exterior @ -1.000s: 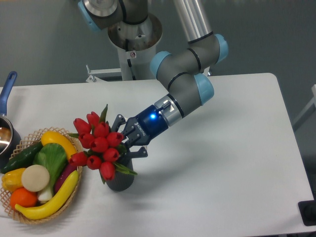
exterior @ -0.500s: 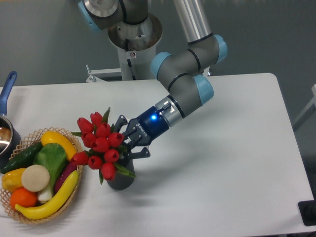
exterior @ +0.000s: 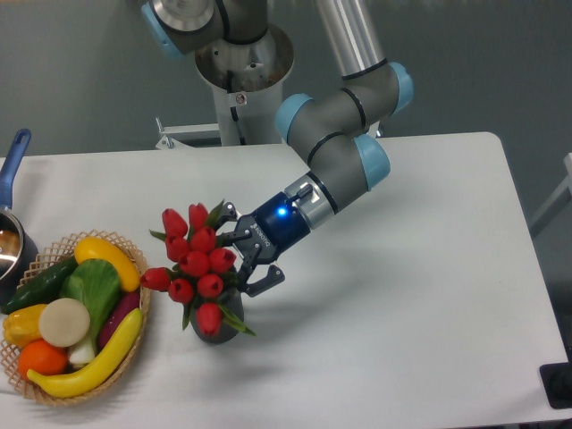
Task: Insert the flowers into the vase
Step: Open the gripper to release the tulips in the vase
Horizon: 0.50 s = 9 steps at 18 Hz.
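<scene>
Risk first: tipping. The flowers (exterior: 198,266) sit over the vase (exterior: 217,323), a bunch much wider than the vase's mouth, heads leaning toward the basket (exterior: 134,344) on my left-hand view side. The vase stands on the desk (exterior: 402,295) just beside the basket, apparently upright, though most of it is covered by blooms. If I pull away with any sideways drag, or a leaf catches on a finger, I judge the top-heavy bunch could rock the small vase over or lift the stems back out.

Second risk: incomplete seating. I cannot confirm that the stems are fully inside the vase. If they only rest on the rim, release would let the bunch slump onto the desk or into the basket of toy vegetables (exterior: 76,313).

State of my jaws (exterior: 239,259): the fingers look spread, one above and one below the stem area behind the blooms, but the contact itself is masked by petals and leaves, so I cannot tell whether I grip the stems or stand free of them.

Hidden or unclear items:
- Stems: not visible at all.
- Vase rim and mouth: covered by the lowest tulips.
- Fingertips: partly behind foliage.
- Pot (exterior: 11,223) at the far edge: cut off by the frame, only handle and part of the body show.
</scene>
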Available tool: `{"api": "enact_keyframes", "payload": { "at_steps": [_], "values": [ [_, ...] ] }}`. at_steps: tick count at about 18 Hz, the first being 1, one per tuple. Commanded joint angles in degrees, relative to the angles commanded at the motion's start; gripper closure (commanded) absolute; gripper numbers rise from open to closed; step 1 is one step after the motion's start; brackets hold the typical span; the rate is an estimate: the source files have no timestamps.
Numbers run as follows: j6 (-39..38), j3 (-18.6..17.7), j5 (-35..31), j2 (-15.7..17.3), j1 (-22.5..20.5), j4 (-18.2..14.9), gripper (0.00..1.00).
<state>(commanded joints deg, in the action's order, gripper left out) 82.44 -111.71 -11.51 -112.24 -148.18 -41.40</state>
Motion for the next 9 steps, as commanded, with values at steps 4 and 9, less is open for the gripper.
{"api": "enact_keyframes", "payload": {
  "at_steps": [4, 9],
  "values": [
    [0.5, 0.5, -0.4, 0.6, -0.9, 0.3, 0.00],
    [2.2, 0.3, -12.3, 5.2, -2.8, 0.3, 0.00]
  ]
}}
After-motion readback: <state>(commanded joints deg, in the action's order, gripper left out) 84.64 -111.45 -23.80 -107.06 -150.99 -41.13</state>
